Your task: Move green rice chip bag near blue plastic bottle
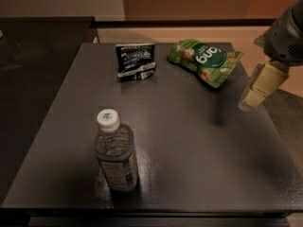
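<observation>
The green rice chip bag (207, 60) lies flat at the far right of the dark table (189, 145), its lettering upside down to me. The blue plastic bottle (115, 152) stands upright near the front left, with a white cap bearing a green mark. My gripper (259, 88) hangs at the right edge of the view, over the table's right side. It is to the right of the bag and a little nearer to me, not touching it. It holds nothing that I can see.
A dark blue-black snack bag (136, 60) lies at the far middle of the table, left of the green bag. A black counter (38, 46) adjoins the table on the left. Tan floor (289, 112) lies beyond the right edge.
</observation>
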`<control>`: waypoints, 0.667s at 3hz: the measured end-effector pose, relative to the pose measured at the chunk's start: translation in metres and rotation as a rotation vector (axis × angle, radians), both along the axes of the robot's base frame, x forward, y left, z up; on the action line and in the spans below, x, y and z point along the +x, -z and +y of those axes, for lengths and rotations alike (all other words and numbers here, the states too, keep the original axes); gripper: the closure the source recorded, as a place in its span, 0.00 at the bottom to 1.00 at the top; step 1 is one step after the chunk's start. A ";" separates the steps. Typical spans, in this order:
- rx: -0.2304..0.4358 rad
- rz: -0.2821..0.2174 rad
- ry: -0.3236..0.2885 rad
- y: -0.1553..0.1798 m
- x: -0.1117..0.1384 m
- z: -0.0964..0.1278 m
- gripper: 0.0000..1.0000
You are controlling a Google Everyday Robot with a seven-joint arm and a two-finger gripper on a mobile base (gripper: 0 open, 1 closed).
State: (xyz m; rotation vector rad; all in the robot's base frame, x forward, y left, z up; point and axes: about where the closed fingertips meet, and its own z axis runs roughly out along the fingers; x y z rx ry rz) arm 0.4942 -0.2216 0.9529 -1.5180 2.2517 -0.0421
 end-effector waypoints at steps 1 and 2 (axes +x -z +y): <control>0.073 -0.025 0.043 0.013 0.036 -0.001 0.00; 0.141 -0.024 0.077 0.026 0.073 -0.002 0.00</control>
